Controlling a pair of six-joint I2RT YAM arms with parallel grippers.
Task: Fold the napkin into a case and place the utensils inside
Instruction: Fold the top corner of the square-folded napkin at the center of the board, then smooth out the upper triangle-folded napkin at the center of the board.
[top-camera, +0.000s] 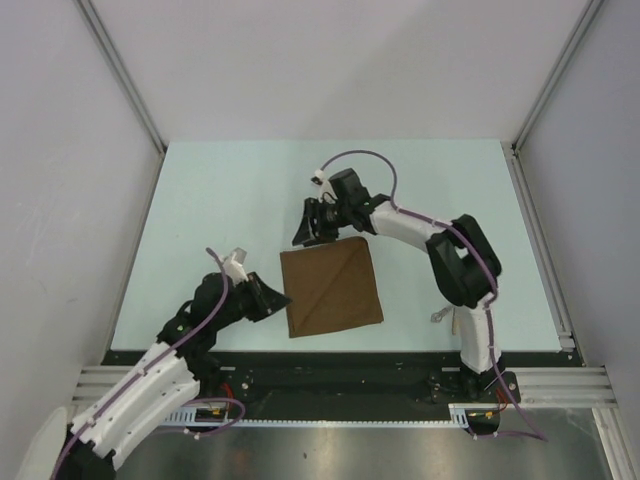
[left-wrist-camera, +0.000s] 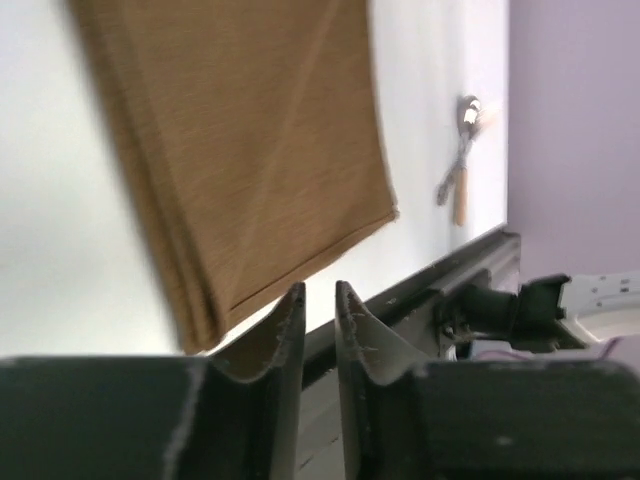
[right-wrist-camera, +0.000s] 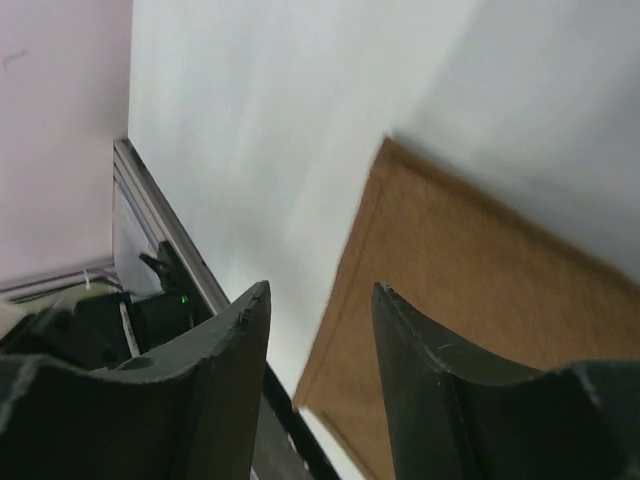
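napkin (top-camera: 331, 290) plain brown, table (top-camera: 230, 200) pale mint, utensils (left-wrist-camera: 460, 200) silver with tan handle

Napkin (top-camera: 331, 291) folded flat — utensils (top-camera: 443, 317) well apart.

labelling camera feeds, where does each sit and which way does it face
Top external: above and behind, looking down on the table; left arm and right arm show.
Left wrist: low by the napkin's near corner, facing across to the utensils; own fingers show.
Right wrist: over the napkin's far corner, facing down; own fingers show.
All share the napkin.
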